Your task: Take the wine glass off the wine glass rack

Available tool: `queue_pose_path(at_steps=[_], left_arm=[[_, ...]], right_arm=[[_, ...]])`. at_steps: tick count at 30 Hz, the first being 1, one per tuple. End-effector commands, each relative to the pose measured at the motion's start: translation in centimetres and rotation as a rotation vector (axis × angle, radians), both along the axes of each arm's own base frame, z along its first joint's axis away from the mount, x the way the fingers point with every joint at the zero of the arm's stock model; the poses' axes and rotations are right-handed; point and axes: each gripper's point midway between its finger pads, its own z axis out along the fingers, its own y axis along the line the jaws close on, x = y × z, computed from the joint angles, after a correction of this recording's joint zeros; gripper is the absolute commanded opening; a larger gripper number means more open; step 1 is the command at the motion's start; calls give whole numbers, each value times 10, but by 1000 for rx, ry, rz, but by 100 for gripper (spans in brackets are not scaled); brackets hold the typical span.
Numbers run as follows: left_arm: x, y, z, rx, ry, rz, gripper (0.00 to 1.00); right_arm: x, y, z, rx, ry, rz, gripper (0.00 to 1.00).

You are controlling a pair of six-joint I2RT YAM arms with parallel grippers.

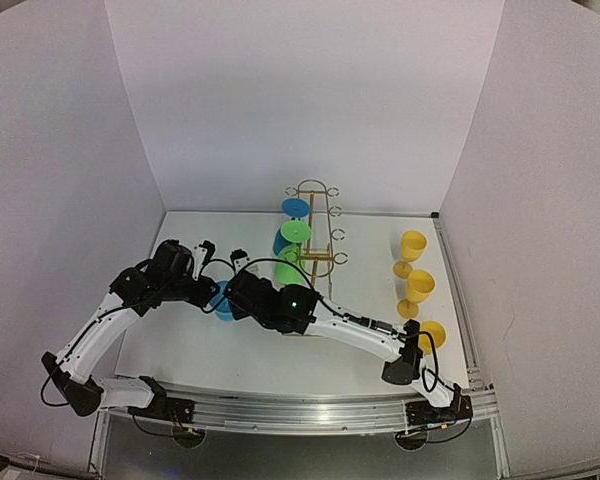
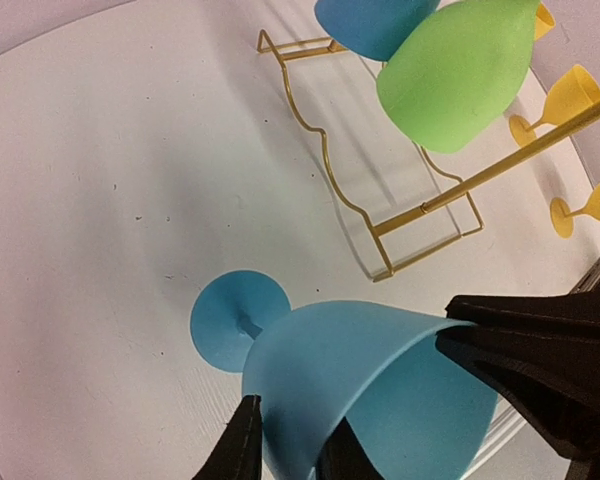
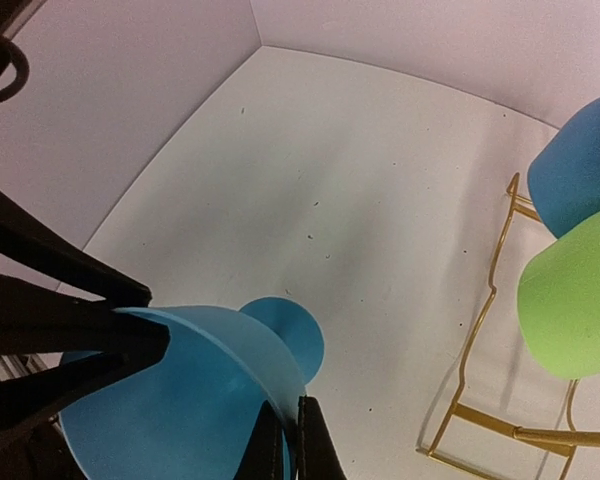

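1. While the top view hides most of the wine glass (image 1: 221, 302) under both wrists, only that view shows the whole rack (image 1: 317, 258) upright at mid table (image 1: 180, 350). It also shows all three yellow glasses (image 1: 418, 287), which sit on the table right of the rack.
2. Left wrist view shows the foot, stem and bowl of the light blue wine glass. The left gripper (image 2: 291, 412) has one finger outside the bowl wall and one inside. Cannot tell whether they pinch it.
3. Right wrist view shows the right gripper (image 3: 286, 402) clamped tight on the bowl wall at the rim, across from the left one.
4. Wine glass is off the rack, to its left and apart from it, between the two wrists.
5. Long axis is roughly upright, with the mouth up toward the wrist cameras and the foot down by the table. Whether the foot touches the table is unclear.
6. Count: six glasses. One is the light blue wine glass, one dark blue glass (image 2: 370, 20) and one green glass (image 2: 460, 75) are on the rack's left side, and three are yellow. One rack, two arms.
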Motion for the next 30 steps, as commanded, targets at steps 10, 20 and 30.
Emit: queue_pose_path(at_steps=[10, 20, 30], left_arm=[[12, 29, -23, 201, 19, 43, 0], [103, 103, -36, 321, 7, 193, 0], [182, 193, -47, 353, 34, 386, 0]], right_arm=[[-10, 13, 26, 75, -23, 81, 28], [-17, -16, 105, 177, -114, 102, 47], [-22, -37, 126, 187, -136, 99, 53]])
